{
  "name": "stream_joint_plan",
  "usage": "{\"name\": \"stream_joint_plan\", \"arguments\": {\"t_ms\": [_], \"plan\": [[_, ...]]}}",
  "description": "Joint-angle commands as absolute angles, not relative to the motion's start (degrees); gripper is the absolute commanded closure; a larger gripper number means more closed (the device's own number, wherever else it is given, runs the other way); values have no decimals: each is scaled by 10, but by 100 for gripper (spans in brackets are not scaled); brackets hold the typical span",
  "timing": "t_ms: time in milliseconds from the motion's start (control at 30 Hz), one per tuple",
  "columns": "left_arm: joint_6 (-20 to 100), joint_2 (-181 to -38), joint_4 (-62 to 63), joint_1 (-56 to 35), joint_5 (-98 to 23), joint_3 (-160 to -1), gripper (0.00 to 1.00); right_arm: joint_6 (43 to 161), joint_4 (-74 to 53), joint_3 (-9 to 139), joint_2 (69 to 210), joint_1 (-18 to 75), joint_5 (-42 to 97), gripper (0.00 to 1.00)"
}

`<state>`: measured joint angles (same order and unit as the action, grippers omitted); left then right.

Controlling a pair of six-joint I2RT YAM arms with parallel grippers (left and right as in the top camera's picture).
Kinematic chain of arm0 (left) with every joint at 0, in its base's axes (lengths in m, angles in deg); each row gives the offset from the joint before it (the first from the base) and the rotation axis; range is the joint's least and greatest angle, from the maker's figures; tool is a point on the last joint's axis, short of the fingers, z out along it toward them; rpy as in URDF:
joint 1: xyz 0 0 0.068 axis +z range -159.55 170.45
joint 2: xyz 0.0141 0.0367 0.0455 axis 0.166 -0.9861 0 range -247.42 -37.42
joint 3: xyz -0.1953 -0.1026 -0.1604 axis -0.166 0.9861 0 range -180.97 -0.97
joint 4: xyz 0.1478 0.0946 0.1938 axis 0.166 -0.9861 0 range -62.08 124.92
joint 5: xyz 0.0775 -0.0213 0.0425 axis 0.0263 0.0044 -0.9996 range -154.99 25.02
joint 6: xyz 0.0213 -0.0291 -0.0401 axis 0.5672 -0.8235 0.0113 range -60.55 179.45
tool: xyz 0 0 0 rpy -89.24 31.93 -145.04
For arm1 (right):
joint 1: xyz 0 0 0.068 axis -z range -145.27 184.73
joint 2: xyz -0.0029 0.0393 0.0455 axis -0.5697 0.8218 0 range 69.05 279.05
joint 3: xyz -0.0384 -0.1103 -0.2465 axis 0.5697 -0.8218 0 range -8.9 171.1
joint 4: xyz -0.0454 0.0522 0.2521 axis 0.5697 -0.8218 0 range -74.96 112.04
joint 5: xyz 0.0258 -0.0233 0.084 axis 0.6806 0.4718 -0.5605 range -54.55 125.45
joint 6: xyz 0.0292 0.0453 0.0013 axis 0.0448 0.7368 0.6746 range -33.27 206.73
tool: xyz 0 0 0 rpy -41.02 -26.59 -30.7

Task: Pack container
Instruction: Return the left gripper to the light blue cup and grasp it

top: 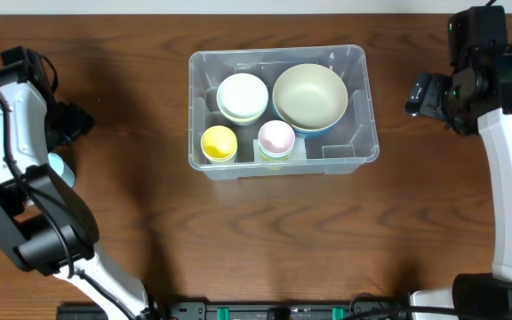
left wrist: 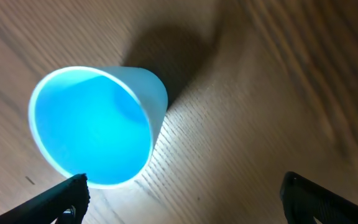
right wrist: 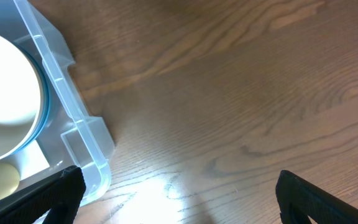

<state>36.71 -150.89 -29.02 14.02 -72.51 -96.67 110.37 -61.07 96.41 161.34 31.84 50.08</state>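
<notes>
Container (top: pixel 369 107) sits mid-table, open top facing straight up, long axis running left to right in the overhead view. It's already got a big pale bowl (top: pixel 309 96), a white bowl stack (top: pixel 243 96), a yellow cup (top: pixel 219 142) and a pink cup (top: pixel 276 137) inside.

The one thing I can see outside it is a blue cup (left wrist: pixel 92 124), well to the left of the container, mouth up. The left gripper (left wrist: pixel 188 202) hangs right over it with jaws spread wide, holding nothing. The right gripper (right wrist: pixel 179 199) is also wide and empty, over bare wood just right of the container.

My guess is the step in hand is grabbing that cup. I'd shift so the rim sits between the fingers, since it's off toward one finger now. Drop one finger inside and one outside, then squeeze gently because a thin cup will flex. The bare pocket right of the pink cup looks like the spot for it.
</notes>
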Motion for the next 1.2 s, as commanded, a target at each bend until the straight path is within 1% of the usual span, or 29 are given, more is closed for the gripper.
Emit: {"name": "stream_joint_plan", "arguments": {"t_ms": [0, 267, 367, 400, 433, 500, 567, 633, 733, 767, 833, 1033, 1167], "plan": [[358, -1535, -292, 143, -732, -967, 2, 1102, -611, 966, 1612, 321, 508, 1], [358, -1592, -290, 144, -732, -967, 0, 1102, -611, 966, 1612, 321, 508, 1], [358, -1603, -288, 144, -732, -967, 10, 1102, -611, 966, 1612, 321, 508, 1], [358, -1605, -287, 144, -732, -967, 16, 1102, -611, 966, 1612, 321, 508, 1], [358, -1606, -286, 144, -732, -967, 26, 1102, -611, 966, 1612, 321, 508, 1], [358, -1606, -286, 144, -732, -967, 48, 1102, -611, 966, 1612, 321, 508, 1], [358, -1606, -287, 144, -731, -967, 65, 1102, -612, 966, 1612, 321, 508, 1], [358, -1606, -287, 144, -716, -967, 74, 1102, -612, 966, 1612, 321, 508, 1], [361, -1604, -286, 144, -639, -967, 81, 1102, -611, 966, 1612, 321, 508, 1], [373, -1604, -284, 143, -607, -967, 87, 1102, -611, 966, 1612, 321, 508, 1], [399, -1603, -280, 139, -546, -968, 91, 1102, -611, 966, 1612, 321, 508, 1], [445, -1576, -276, 117, -389, -977, 94, 1102, -611, 966, 1612, 321, 508, 1], [457, -1531, -276, 86, -350, -986, 94, 1102, -612, 966, 1612, 321, 508, 1]]}}
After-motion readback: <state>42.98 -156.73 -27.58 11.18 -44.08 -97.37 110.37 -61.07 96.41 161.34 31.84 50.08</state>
